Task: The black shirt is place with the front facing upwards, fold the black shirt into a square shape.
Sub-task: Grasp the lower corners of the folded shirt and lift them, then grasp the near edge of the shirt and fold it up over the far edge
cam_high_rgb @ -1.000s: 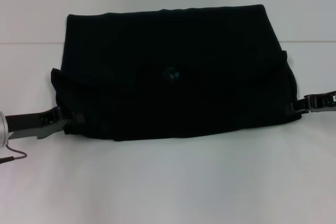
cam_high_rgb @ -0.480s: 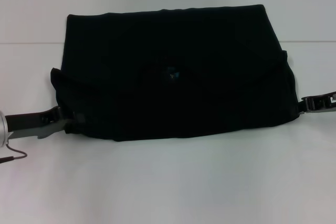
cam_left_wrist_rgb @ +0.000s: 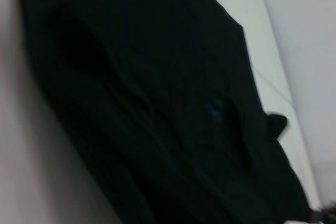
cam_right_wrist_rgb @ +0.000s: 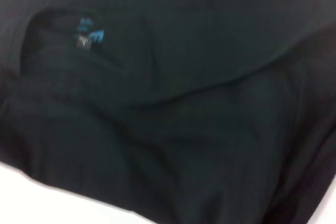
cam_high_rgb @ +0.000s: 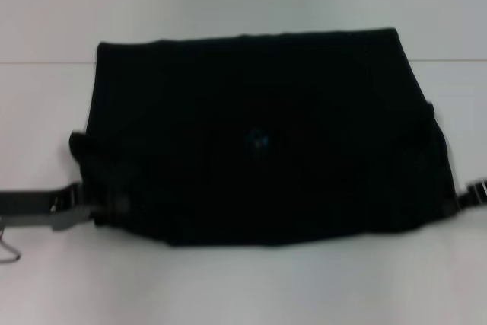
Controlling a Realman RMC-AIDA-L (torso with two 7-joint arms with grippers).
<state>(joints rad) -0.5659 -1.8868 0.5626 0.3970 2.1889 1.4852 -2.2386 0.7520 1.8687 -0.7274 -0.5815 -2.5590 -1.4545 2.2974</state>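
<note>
Black shirt (cam_high_rgb: pixel 259 135) lies spread on the white table (cam_high_rgb: pixel 243 287), folded once into a wide band; far edge straight and level, near edge running across just past the middle of the table; the band's short ends sit to the robot's left and right, each a little bunched. Small blue neck label (cam_high_rgb: pixel 256 141) shows near the centre of the cloth in the head view; same label visible as a blue fleck in the left wrist view (cam_left_wrist_rgb: pixel 216 109) and, clearer, in the right wrist view (cam_right_wrist_rgb: pixel 90 31), sitting at the edge of a curved neckline fold. No lettering can be made out on the upper face.

Left gripper (cam_high_rgb: pixel 80 205) low at the table surface, at the near-left corner of the shirt; its grey body reaches in from the left border, tips touching or tucked into the bunched cloth there; the fingers are pinched, most likely on the cloth. A thin wire loop (cam_high_rgb: pixel 9 253) hangs from that arm.

Right gripper (cam_high_rgb: pixel 473 192) at the right border, just beside the near-right corner of the shirt; only a sliver shows; its fingers are together, most likely pinching the cloth.

Both wrist views filled almost wholly with creased black fabric; strips of white table at their margins.
</note>
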